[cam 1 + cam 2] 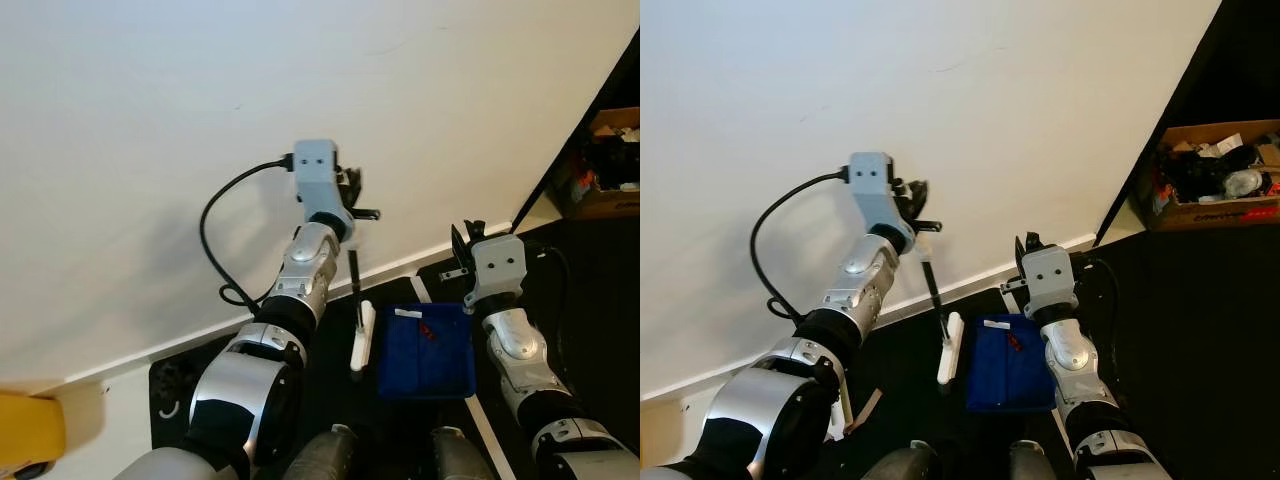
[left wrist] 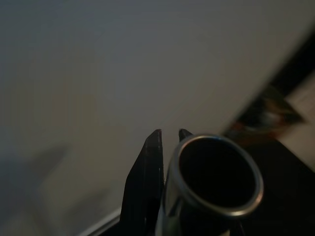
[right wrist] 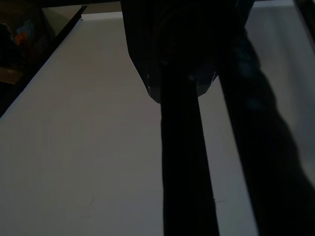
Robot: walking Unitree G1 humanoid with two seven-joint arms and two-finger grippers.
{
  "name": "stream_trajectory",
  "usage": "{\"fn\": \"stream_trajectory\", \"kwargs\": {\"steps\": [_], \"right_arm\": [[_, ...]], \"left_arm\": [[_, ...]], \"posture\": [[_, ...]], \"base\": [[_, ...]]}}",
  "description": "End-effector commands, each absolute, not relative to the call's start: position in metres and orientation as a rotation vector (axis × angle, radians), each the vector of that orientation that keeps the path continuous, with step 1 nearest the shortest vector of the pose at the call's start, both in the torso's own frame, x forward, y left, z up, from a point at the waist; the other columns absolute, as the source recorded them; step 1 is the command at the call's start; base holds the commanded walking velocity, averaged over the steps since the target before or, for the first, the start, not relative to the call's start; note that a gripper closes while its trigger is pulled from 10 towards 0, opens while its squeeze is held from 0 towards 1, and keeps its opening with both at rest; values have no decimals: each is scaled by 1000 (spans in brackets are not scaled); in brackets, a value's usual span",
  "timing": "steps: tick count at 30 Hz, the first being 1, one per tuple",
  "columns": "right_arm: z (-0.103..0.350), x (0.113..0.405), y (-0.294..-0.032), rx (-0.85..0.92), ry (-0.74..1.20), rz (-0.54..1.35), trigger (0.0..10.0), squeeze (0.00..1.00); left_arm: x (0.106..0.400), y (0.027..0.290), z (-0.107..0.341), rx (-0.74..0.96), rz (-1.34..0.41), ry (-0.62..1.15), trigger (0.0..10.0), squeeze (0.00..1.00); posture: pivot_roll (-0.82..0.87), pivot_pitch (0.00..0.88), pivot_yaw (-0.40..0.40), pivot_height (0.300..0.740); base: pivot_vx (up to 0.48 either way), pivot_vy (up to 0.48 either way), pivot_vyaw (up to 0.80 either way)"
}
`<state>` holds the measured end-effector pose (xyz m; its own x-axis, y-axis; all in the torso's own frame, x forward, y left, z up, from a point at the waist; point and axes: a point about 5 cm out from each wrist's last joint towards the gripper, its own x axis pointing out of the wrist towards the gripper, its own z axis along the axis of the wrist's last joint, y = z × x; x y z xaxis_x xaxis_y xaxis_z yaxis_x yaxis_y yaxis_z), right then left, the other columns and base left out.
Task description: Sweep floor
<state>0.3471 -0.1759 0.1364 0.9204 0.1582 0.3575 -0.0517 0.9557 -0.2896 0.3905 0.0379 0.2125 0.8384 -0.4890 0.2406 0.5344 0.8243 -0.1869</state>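
A short broom hangs upright by the white wall, with a thin black handle (image 1: 353, 275) and a white brush head (image 1: 362, 335) near the dark floor. My left gripper (image 1: 352, 190) is raised and shut on the top of that handle. In the left wrist view the handle's open metal tube end (image 2: 216, 177) sits against a black finger (image 2: 147, 182). A blue dustpan (image 1: 410, 365) lies on the floor right of the brush, with small red bits (image 1: 428, 331) in it. My right gripper (image 1: 463, 238) stands above the pan's far edge, shut on its dark upright handle (image 3: 246, 98).
The white wall (image 1: 300, 80) and its baseboard (image 1: 390, 268) are close in front. An open cardboard box (image 1: 1210, 185) full of things sits on the floor to the right. A yellow object (image 1: 28, 435) is at the lower left. A black cable (image 1: 215, 230) loops off my left arm.
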Motion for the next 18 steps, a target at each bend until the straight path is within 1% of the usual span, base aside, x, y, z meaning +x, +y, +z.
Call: {"fn": "stream_trajectory", "kwargs": {"steps": [1, 4, 6, 10, 11, 15, 17, 18], "right_arm": [[125, 343, -175, -275, -347, 121, 10000, 0], [126, 345, -173, -271, -343, 121, 10000, 0], [126, 345, -172, -271, -342, 122, 10000, 0], [125, 346, -170, -267, -334, 125, 10000, 0], [125, 346, -170, -267, -334, 125, 10000, 0], [125, 346, -170, -262, -335, 126, 10000, 0], [125, 346, -171, -261, -335, 125, 10000, 0], [127, 346, -170, -251, -350, 122, 10000, 0]], "left_arm": [[380, 22, 213, -319, -673, -197, 10000, 0], [370, 40, 229, -338, -753, -253, 10000, 0], [367, 44, 232, -339, -766, -263, 10000, 0], [350, 72, 248, -293, -801, -305, 10000, 0], [350, 72, 248, -293, -801, -305, 10000, 0], [343, 110, 257, -217, -690, -339, 10000, 0], [342, 115, 257, -202, -670, -340, 10000, 0], [340, 128, 256, -160, -622, -335, 10000, 0]], "posture": [[35, 394, 179, 740], [50, 384, 179, 740], [50, 384, 179, 740], [70, 367, 177, 740], [70, 367, 177, 740], [82, 339, 169, 740], [82, 339, 169, 740], [87, 327, 165, 740]], "base": [[0, 0, 0], [0, 0, 0], [0, 0, 0], [0, 0, 0], [0, 0, 0], [0, 0, 0], [0, 0, 0], [0, 0, 0]]}}
